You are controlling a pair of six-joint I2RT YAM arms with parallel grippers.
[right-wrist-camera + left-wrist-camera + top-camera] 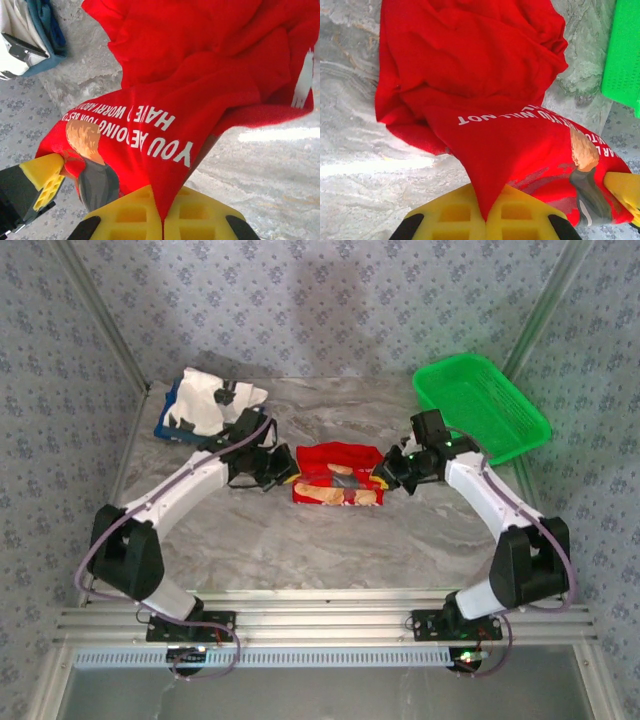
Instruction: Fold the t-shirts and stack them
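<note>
**Grey marbled surface (pixel 300 550) in a papered booth, with a red t-shirt (pixel 338 476) pinched from both sides at its middle.**

The surface is pale grey with wavy veining. It is closed in by walls (pixel 330 300) of blue-grey floral paper, and a ribbed aluminium rail (pixel 320 625) runs along the near edge at 6 o'clock. The red t-shirt lies crumpled at the centre, its print and white lettering facing up. The left end effector (pixel 285 468) is at the shirt's 9 o'clock edge and the right end effector (pixel 385 475) at its 3 o'clock edge. Each has its yellow pads (pixel 455 212) pressed together on a fold of red cloth. At 10 o'clock the white t-shirt (pixel 215 400) lies folded on a blue t-shirt. At 2 o'clock sits a green basket (pixel 480 405).
</note>
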